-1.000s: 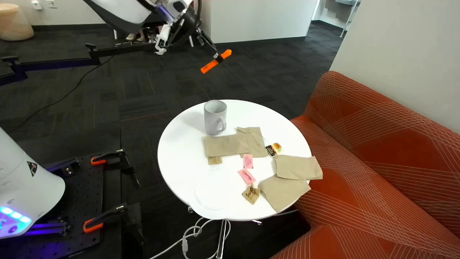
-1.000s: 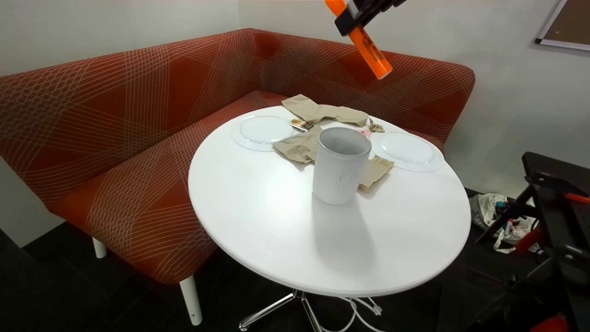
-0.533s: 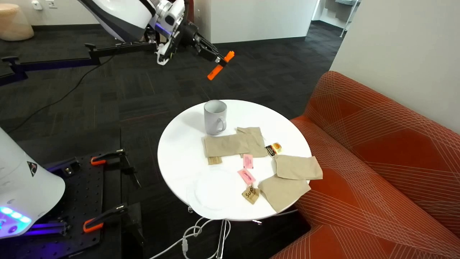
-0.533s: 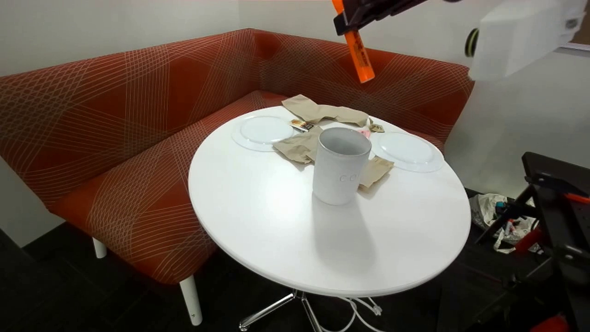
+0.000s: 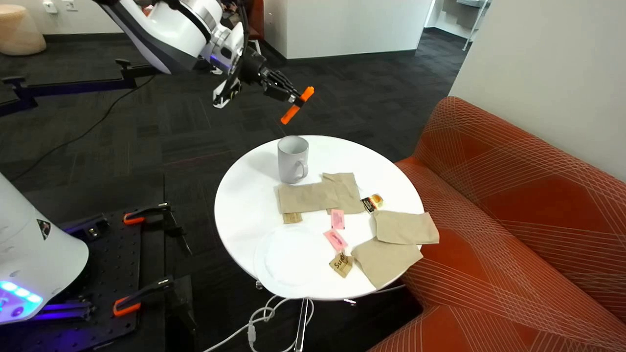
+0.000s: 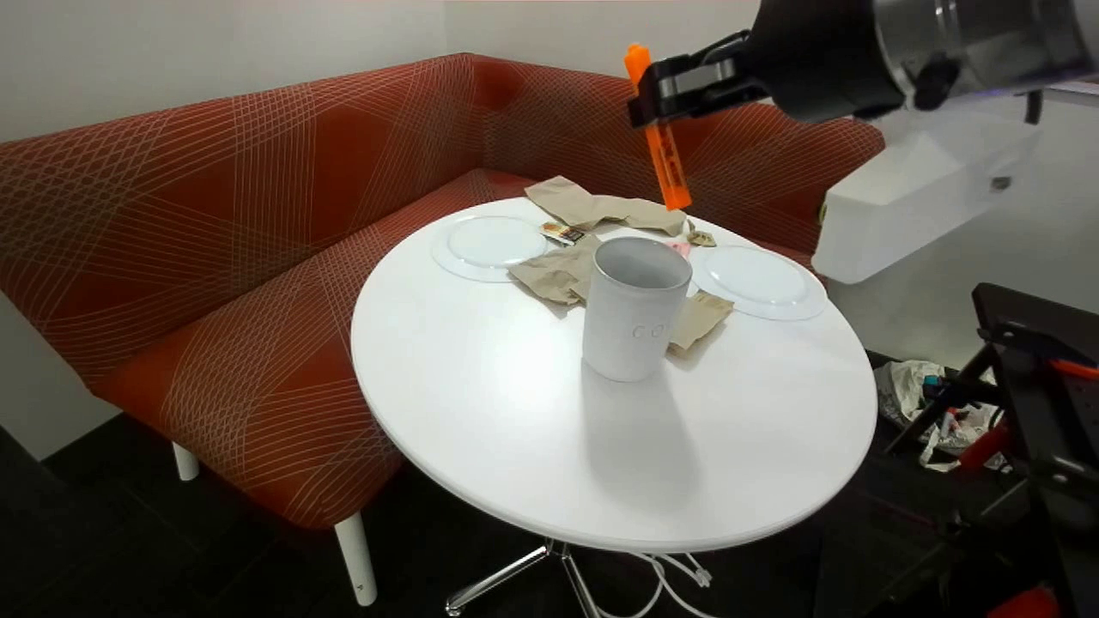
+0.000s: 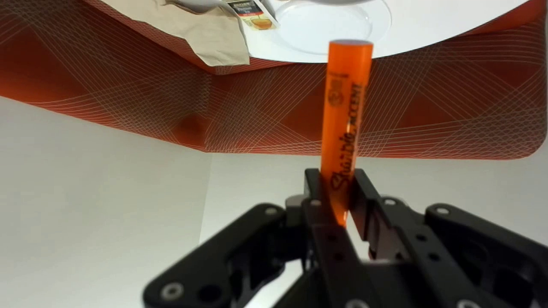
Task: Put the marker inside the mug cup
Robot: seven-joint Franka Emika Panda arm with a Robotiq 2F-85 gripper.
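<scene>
The marker is a slim bright orange stick, seen in both exterior views (image 5: 289, 116) (image 6: 666, 165) and in the wrist view (image 7: 346, 102). My gripper (image 5: 298, 100) is shut on it near its upper part, also in the other views (image 6: 646, 99) (image 7: 337, 182). The marker is tilted, its lower end free and in the air above the table. The light grey mug cup (image 5: 291, 165) stands upright on the table, its opening up; it also shows in an exterior view (image 6: 628, 330). The marker's lower end appears higher than the mug's rim and apart from it.
The round white table (image 5: 239, 200) bears brown napkins (image 5: 308, 197), pink packets (image 5: 337, 219), a tea packet (image 5: 372, 202) and a brown packet (image 5: 342, 264). Clear plates (image 6: 491, 243) (image 6: 760, 283) lie behind the mug. A red patterned bench (image 6: 258, 197) borders the table.
My gripper has moved down with the marker, closer to the mug's height. The marker has turned more upright. More of the arm shows in an exterior view. The mug has not moved.
</scene>
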